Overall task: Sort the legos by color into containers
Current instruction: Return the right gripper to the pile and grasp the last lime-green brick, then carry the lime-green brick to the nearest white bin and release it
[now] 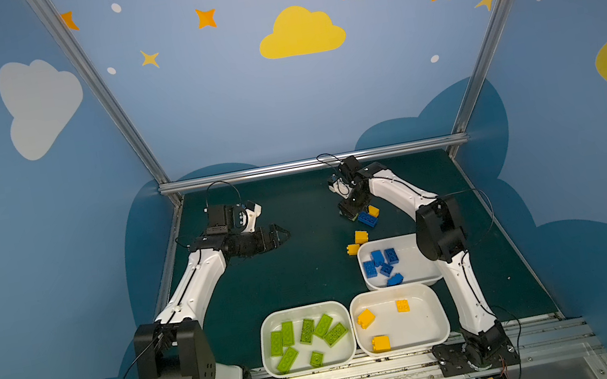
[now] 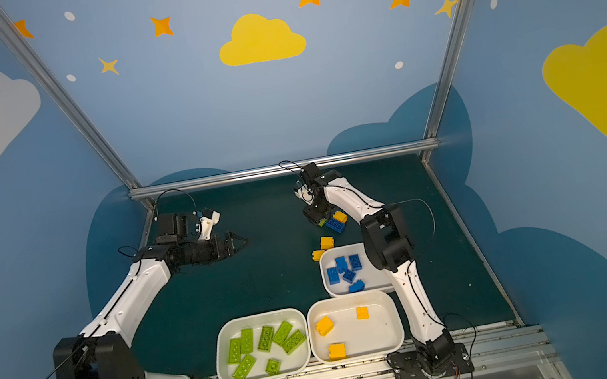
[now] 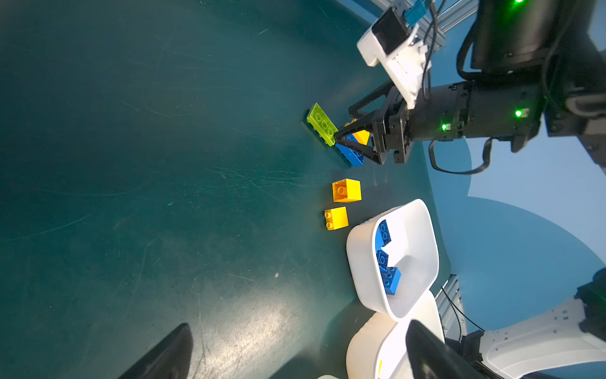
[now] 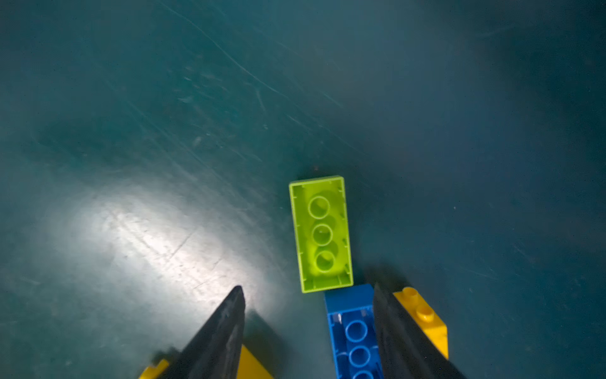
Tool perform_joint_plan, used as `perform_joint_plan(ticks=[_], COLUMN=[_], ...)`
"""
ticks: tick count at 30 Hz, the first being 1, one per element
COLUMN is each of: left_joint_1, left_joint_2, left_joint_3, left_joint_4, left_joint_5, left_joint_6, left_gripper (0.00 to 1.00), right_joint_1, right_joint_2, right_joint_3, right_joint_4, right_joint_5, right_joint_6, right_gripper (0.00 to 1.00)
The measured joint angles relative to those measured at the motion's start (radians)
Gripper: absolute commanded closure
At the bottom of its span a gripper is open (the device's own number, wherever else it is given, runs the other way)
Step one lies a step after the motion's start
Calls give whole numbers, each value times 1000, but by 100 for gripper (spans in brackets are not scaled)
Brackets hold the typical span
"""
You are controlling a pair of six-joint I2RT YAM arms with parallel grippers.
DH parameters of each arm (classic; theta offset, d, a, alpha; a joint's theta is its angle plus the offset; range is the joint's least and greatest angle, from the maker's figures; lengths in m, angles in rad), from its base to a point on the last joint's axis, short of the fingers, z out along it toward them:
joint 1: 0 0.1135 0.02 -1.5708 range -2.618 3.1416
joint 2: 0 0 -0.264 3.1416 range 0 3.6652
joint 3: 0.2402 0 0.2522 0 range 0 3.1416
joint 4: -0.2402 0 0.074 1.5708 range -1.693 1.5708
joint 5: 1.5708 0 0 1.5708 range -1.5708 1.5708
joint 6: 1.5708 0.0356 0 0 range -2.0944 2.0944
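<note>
My right gripper (image 4: 306, 291) is open and low over the mat. A loose blue lego (image 4: 352, 334) lies upside down between its fingers, against one finger (image 4: 393, 328), with a gap to the other. A yellow lego (image 4: 426, 315) sits just outside that finger. A lime-green lego (image 4: 321, 234) lies upside down just beyond the fingertips. Two more yellow legos (image 1: 360, 236) (image 1: 353, 249) lie on the mat near the tray of blue ones (image 1: 415, 259). My left gripper (image 1: 278, 235) hovers wide open and empty over bare mat at the left.
At the front edge stand a tray (image 1: 266, 344) of several green legos and a tray (image 1: 423, 325) with three yellow ones. The right arm's elbow (image 1: 439, 229) hangs over the blue tray's right side. A metal rail (image 1: 310, 164) bounds the back.
</note>
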Motion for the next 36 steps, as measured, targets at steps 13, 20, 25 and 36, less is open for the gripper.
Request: perform_joint_plan(ticks=[13, 20, 25, 36], left_joint_1=[0, 0, 0, 0], left_joint_2=[0, 0, 0, 2], left_joint_3=[12, 12, 12, 15], left_joint_4=[-23, -28, -30, -40], left_joint_5=[4, 5, 6, 6], left_joint_6=[3, 3, 3, 4], left_gripper=[0, 0, 1, 1], right_joint_1=[-22, -15, -14, -8], right_joint_2=[105, 140, 168, 176], right_joint_3=[111, 150, 174, 196], right_joint_4=[-63, -73, -71, -63], right_joint_5=[-26, 8, 19, -40], right_joint_6=[-47, -85, -94, -74], right_gripper=[41, 42, 44, 66])
